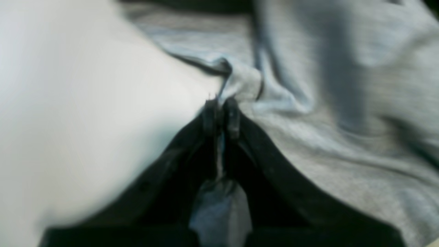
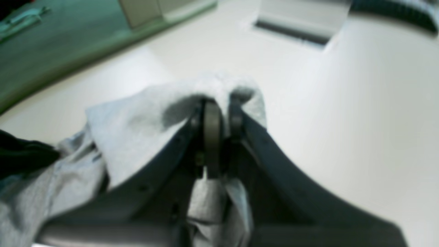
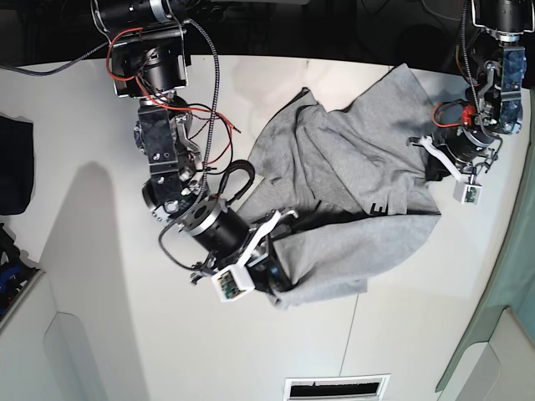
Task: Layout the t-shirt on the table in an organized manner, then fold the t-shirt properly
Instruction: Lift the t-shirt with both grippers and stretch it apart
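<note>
Grey cotton fills most of the base view's middle: the t-shirt [image 3: 351,192] lies crumpled on the white worktop [image 3: 109,317], spread unevenly between the two arms, with folds running across it and its shape hard to read. Only a scrap of black lettering [image 3: 378,207] shows near the centre; the rest of the print is folded under or turned away.

The right jaws [image 2: 221,118] are pinched together on a bunched fold of the t-shirt [image 2: 137,127], cloth humped over the tips and a strip trailing down between the fingers [image 2: 212,133]. In the base view that gripper [image 3: 266,266] sits at the shirt's near-left edge, the pinch itself hidden by the arm's body.

The left jaws [image 1: 221,115] are likewise closed on a hem or edge of the t-shirt [image 1: 343,120], a sliver of fabric caught between them; the wrist view is blurred, so which part of the shirt this is cannot be told. From the base, this gripper [image 3: 447,163] meets the shirt's far-right side.

A dark cloth [image 3: 15,175] lies cut off at the frame's left edge.
</note>
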Available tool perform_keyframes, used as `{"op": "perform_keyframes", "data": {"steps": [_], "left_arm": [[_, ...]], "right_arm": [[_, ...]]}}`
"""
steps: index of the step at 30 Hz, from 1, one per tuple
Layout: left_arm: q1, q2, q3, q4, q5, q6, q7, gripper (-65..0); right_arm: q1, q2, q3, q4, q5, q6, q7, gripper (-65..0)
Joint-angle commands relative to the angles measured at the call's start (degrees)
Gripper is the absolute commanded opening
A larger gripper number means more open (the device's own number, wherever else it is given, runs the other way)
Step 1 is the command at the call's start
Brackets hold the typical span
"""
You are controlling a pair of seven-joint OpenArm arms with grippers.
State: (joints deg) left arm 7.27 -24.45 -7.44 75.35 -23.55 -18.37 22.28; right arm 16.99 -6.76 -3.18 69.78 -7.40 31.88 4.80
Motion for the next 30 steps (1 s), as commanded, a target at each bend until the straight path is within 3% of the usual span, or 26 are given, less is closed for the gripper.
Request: {"op": "perform_keyframes", "data": {"steps": [1, 8, 12, 16, 20, 22, 26, 30], "left_arm": [[-2.05, -2.19, -0.39, 0.81, -0.37, 0.46, -1.46, -65.0], [-11.58, -11.45, -0.39, 0.81, 1.95, 2.80, -1.46, -65.0], [-18.49, -16.24, -0.39, 0.81, 1.44, 2.84, -0.48, -65.0], [-25.18, -20.26, -0.39, 0.83, -1.62, 5.92, 0.68, -65.0], [-29.33, -23.23, -0.39, 1.97, -3.80, 5.92, 1.07, -65.0], [-29.49, -24.41, -0.39, 4.90, -4.94, 5.86, 1.84, -65.0], [-27.98, -24.94, -0.39, 13.31, -4.98, 5.33, 8.94, -65.0], [-20.81, -24.98, -0.96, 21.16, -4.92, 5.29, 12.92, -65.0]], "right_arm": [[1.55, 0.81, 0.09, 4.02, 2.43, 0.07, 0.04, -65.0], [1.55, 8.59, 1.77, 22.84, 10.71, -0.04, -18.53, -65.0], [1.64, 12.26, 6.99, 26.12, 14.93, -0.15, -19.52, -65.0], [1.70, 13.92, 14.21, 26.12, 19.93, -0.13, -19.32, -65.0], [1.70, 15.43, 18.53, 26.12, 24.00, 0.17, -19.34, -65.0], [1.64, 16.41, 19.19, 26.12, 24.59, 0.63, -19.41, -65.0], [1.20, 17.22, 19.19, 26.12, 24.68, 0.94, -20.15, -65.0], [-2.34, 17.22, 19.21, 26.14, 27.85, 0.94, -22.93, -65.0]]}}
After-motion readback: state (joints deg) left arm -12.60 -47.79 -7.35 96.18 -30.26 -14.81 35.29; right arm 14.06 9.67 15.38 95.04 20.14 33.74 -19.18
